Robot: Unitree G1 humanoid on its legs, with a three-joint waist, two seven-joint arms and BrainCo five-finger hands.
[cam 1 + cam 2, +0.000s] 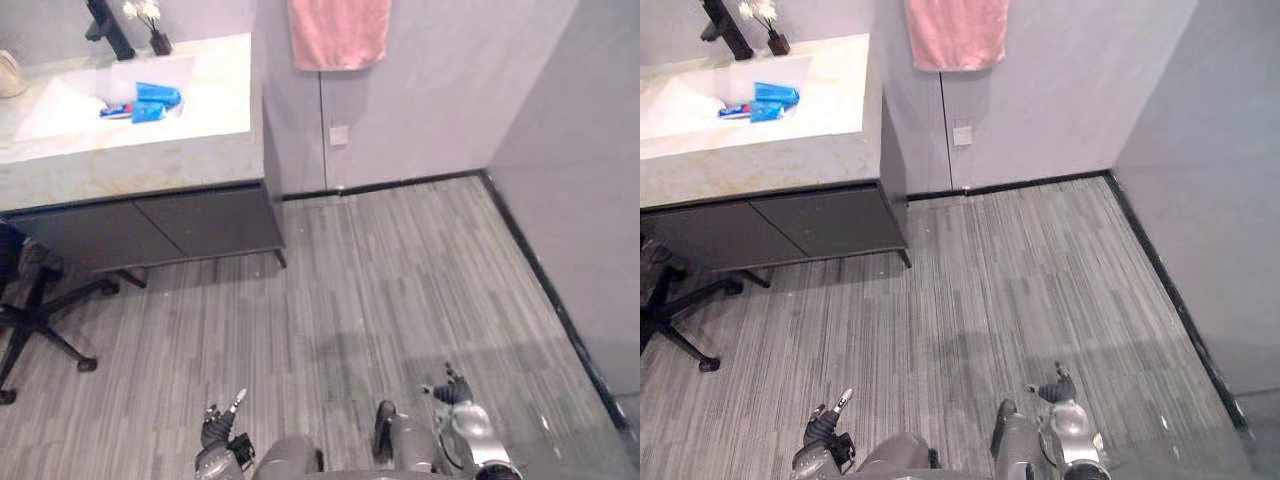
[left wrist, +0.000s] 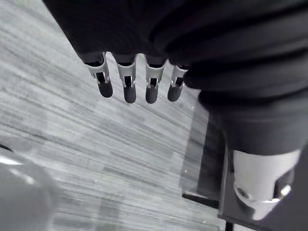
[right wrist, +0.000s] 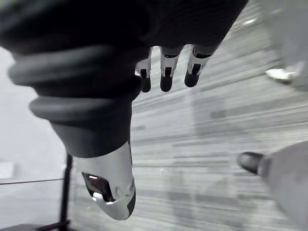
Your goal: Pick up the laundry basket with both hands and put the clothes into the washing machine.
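My left hand (image 1: pixel 217 432) hangs low at the bottom left of the left eye view, over the grey plank floor. Its fingers (image 2: pixel 126 85) are straight and relaxed with nothing in them. My right hand (image 1: pixel 452 392) is at the bottom right, also above the floor. Its fingers (image 3: pixel 166 73) hang straight and empty, the thumb (image 3: pixel 109 183) apart from them. What lies before me is a bathroom corner.
A vanity counter (image 1: pixel 130 160) with dark cabinet doors stands at the upper left, with blue items (image 1: pixel 150 102) in its basin. A pink towel (image 1: pixel 340 32) hangs on the far wall. A black office chair base (image 1: pixel 40 320) is at the left. A wall runs along the right.
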